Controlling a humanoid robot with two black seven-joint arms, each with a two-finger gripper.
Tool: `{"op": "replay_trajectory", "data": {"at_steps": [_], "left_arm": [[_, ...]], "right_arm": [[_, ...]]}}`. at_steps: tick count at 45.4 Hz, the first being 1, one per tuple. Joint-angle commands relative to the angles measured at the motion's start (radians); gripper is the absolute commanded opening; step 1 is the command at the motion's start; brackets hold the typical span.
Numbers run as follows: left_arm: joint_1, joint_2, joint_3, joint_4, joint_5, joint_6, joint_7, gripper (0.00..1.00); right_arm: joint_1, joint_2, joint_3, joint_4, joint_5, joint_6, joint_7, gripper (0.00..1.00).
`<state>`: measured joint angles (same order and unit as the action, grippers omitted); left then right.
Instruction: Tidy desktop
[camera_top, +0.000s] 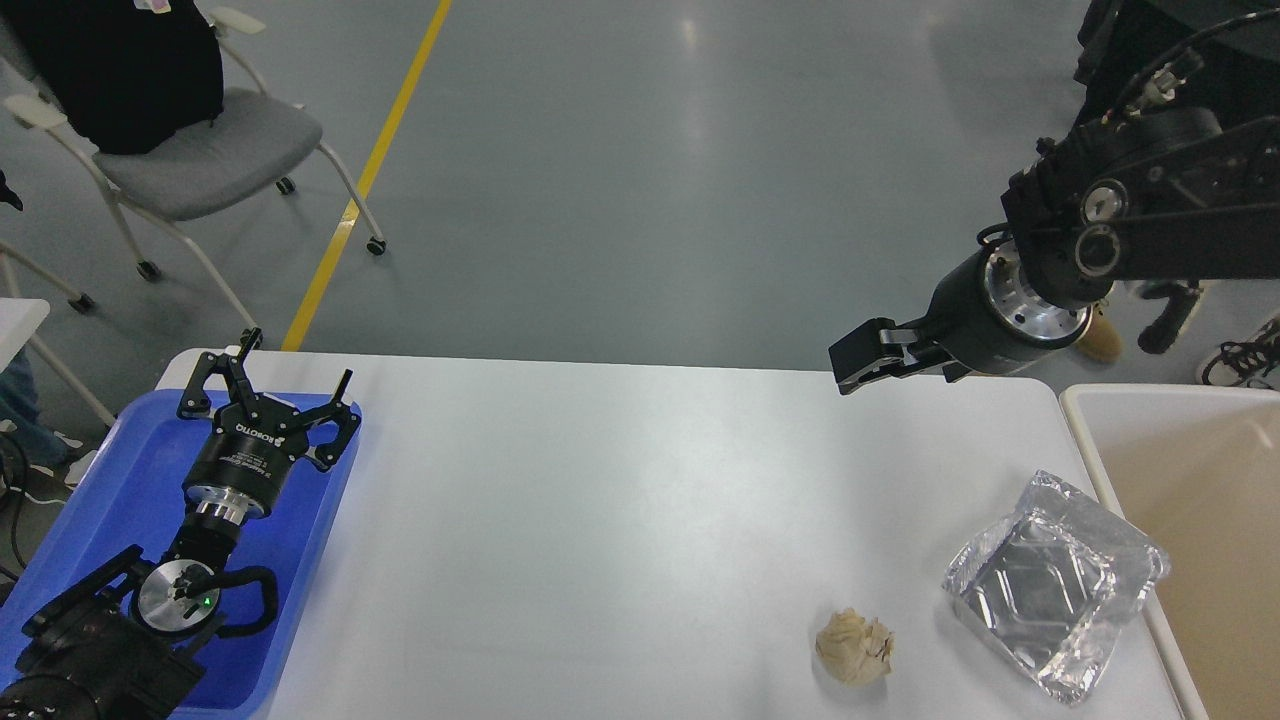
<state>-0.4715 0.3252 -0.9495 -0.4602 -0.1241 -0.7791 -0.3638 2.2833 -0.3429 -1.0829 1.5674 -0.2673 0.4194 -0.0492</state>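
Nearest items: crumpled tan paper ball (854, 647) and a crumpled clear plastic wrapper lie on the near right part of the desktop (620, 520), near each other but not touching.
Plastic wrapper: sits just beside the beige bin (1190, 500), its right edge close to or slightly over the bin's rim; I cannot tell which.
Desktop: white top fills the middle of the head view, bare apart from those two pieces.
Blue tray: (300, 560) rests on the far left of the desktop, nothing visible in it from here, though the arm covers much of it.
Left gripper: (268, 385) hangs over the far end of the blue tray, fingers spread wide, holding nothing.
Right gripper: (868, 360) hovers above the far right edge of the desktop, well apart from the litter; fingers are wide open with nothing between them.
Background: grey chair (200, 150) and yellow floor line (370, 170) beyond the table.
Progress: both pieces of rubbish remain on the surface, so clearing looks unfinished; the bin shows no contents in its visible part.
Remaining: likely move the paper ball and plastic wrapper off the desktop, the bin on the right being the closest place.
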Motion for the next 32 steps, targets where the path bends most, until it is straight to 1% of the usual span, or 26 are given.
{"op": "replay_trajectory", "data": {"at_steps": [1,6,11,17,21,26,32], "left_arm": [[0.001,0.0,0.0,0.0,0.0,0.0,0.0,0.99],[0.001,0.0,0.0,0.0,0.0,0.0,0.0,0.99],[0.001,0.0,0.0,0.0,0.0,0.0,0.0,0.99],[0.001,0.0,0.0,0.0,0.0,0.0,0.0,0.99],[0.001,0.0,0.0,0.0,0.0,0.0,0.0,0.99],[0.001,0.0,0.0,0.0,0.0,0.0,0.0,0.99],[0.001,0.0,0.0,0.0,0.0,0.001,0.0,0.99]], "right_arm": [[0.062,0.094,-0.018,0.01,0.048,0.121,0.002,1.0],[0.061,0.131,-0.043,-0.001,0.063,0.128,-0.003,1.0],[0.067,0.133,-0.098,-0.003,0.088,0.185,-0.009,1.0],[0.067,0.125,-0.15,-0.01,0.126,0.194,-0.011,1.0],[0.068,0.107,-0.196,-0.009,0.128,0.194,-0.011,1.0],[0.082,0.056,-0.227,-0.001,0.132,0.197,-0.011,1.0],[0.111,0.022,-0.239,0.0,0.134,0.236,-0.011,1.0]]}}
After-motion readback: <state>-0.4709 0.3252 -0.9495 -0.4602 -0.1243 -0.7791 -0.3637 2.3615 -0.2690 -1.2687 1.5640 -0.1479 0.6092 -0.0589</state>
